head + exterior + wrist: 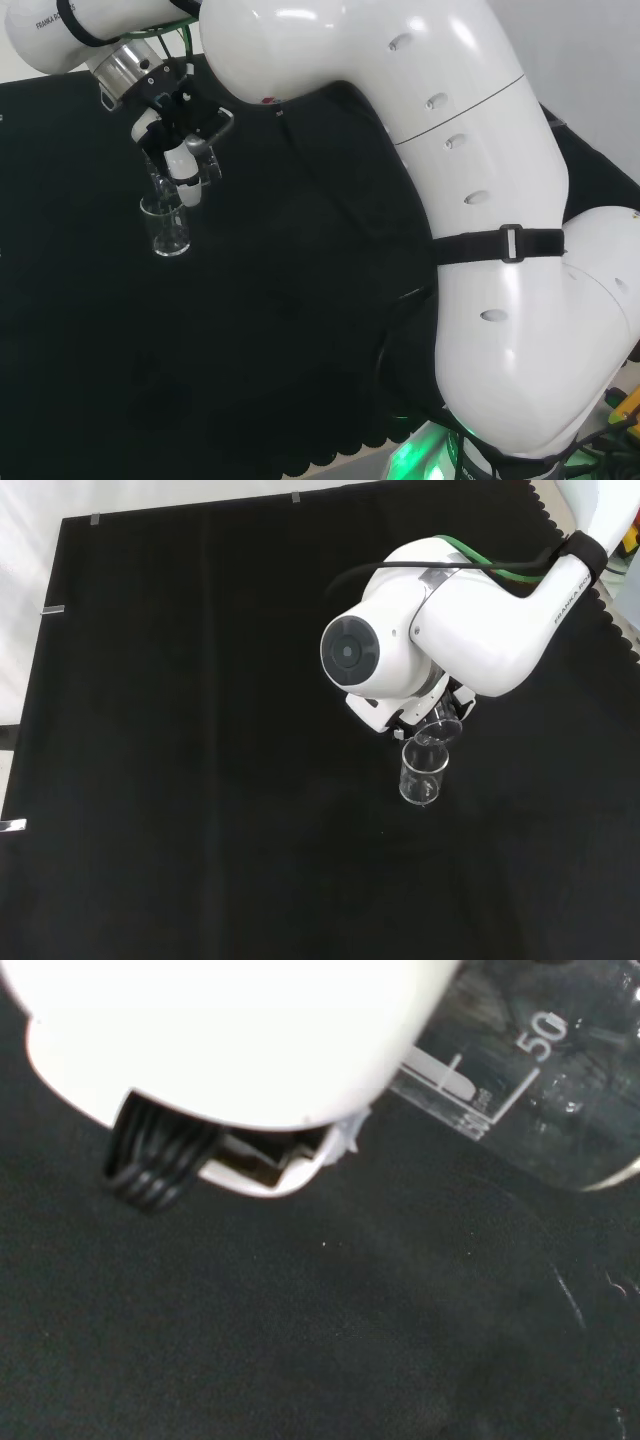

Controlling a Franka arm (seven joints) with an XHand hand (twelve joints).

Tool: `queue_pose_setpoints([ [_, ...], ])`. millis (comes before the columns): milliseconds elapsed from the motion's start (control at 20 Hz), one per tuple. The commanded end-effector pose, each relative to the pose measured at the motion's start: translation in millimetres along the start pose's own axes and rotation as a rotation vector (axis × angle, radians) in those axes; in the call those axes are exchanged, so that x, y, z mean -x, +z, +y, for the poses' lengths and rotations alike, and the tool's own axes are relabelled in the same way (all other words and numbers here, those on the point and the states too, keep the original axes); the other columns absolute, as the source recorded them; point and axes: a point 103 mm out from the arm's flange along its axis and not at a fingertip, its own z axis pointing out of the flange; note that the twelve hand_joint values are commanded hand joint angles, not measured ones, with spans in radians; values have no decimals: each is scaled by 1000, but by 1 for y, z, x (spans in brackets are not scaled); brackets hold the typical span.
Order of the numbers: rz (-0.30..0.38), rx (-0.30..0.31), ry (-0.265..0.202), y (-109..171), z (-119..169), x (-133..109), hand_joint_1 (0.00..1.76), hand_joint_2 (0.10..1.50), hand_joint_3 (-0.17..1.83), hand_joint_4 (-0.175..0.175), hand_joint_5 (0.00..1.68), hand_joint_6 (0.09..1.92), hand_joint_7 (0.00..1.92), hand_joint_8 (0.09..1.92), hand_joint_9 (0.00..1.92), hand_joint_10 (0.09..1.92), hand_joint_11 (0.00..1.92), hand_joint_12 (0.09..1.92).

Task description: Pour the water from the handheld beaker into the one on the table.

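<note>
Pouring stage. In the head view the hand (178, 140) hangs at about ten o'clock of the frame, its black and white fingers (184, 165) curled round the handheld beaker (205, 160), a clear vessel tipped toward the receiving beaker (166, 225), which stands upright on the black cloth (250, 350) directly below. In the front view the arm's white link (385, 655) with its round grey cap covers most of the hand; the tilted beaker (438, 731) shows at the link's five o'clock, its mouth just above the rim of the standing beaker (422, 772). The wrist view shows graduation marks on the held beaker's wall (520, 1070) beside a blurred white part of the hand (230, 1030). Whether water is running, and how much lies in either vessel, cannot be told.

Judged step: the tilt is under way, with the spout brought over the target. The next move appears to call for a further slow rotation of the wrist, keeping the lip centred over the lower rim so that the stream falls inside and the standing beaker is not knocked.
</note>
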Motion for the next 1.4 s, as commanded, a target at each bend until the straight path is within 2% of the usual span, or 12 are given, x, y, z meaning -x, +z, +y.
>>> queue_pose_setpoints([
  [50, 0, 8, 3, -1, -1, 1, 1541, 490, 783, -175, 1330, 426, 1678, 87, 1561, 455, 1240, 708],
  [200, -4, 9, 5, -1, -2, 2, 1492, 455, 853, -175, 1342, 423, 1682, 87, 1543, 492, 1288, 721],
  [450, -6, 10, 10, -2, -4, 3, 1556, 505, 755, -175, 1326, 425, 1668, 87, 1564, 446, 1219, 713],
  [1000, -15, 7, 15, -4, -6, 3, 1559, 511, 744, -175, 1326, 420, 1668, 87, 1564, 444, 1215, 709],
  [1400, 10, 41, 5, -7, -8, 6, 1559, 512, 742, -175, 1327, 418, 1669, 87, 1562, 447, 1216, 705],
])
